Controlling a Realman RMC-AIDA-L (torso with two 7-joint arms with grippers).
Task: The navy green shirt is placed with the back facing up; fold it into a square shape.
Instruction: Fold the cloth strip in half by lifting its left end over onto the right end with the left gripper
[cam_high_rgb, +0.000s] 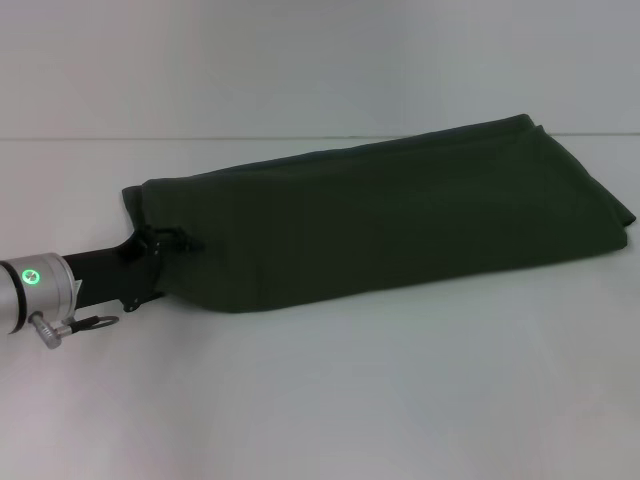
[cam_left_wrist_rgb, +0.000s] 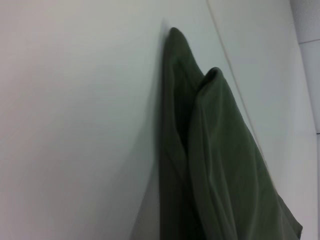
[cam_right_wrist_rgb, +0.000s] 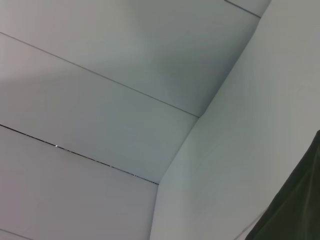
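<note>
Across the white surface (cam_high_rgb: 320, 400) lies the navy green shirt (cam_high_rgb: 400, 215), already folded long. My left tool (cam_high_rgb: 160, 245) sits at its near-left end; I cannot tell its grip. I judge a crosswise fold comes next.

shirt: navy green shirt (cam_high_rgb: 390, 215), dark olive, soft fabric, plain side showing, no print visible
state: folded into a long band, layers stacked, not square
pose: lies diagonal, one end low at robot's left, other end higher toward far right; left end resting on the surface, rest lying flat
edges: far right end shows doubled folded layers; left end bunched in a small tuck
location: on the pale surface, centre to right in head view
left wrist view: shirt (cam_left_wrist_rgb: 220, 165) in two rounded folds, lying on the surface
right wrist view: only a dark corner of the shirt (cam_right_wrist_rgb: 297, 210)
</note>
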